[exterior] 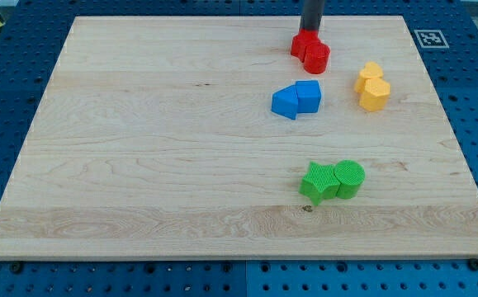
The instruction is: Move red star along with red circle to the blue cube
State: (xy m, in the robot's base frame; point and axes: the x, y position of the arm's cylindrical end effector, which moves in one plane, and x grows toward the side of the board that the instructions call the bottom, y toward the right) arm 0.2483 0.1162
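Sitting at the view's top, just right of centre, my tip (310,31) is seen pressed right against the top side of the red pair, so nothing is grasped, it's just a bare rod touching a block. The red star (303,44) and red circle (317,57) are bunched together, touching, with the circle on the lower right. Just below them, a little toward the view's left, the blue cube (309,96) is found, with a second blue block (285,102) of wedge-like shape stuck to its left side. A small gap is left between the reds and the blues. Over to the view's right, two yellow blocks (373,87) are huddled together, shapes hard to call. Lower down, a green star (317,182) and green circle (349,177) are parked side by side on the wooden board (139,148).
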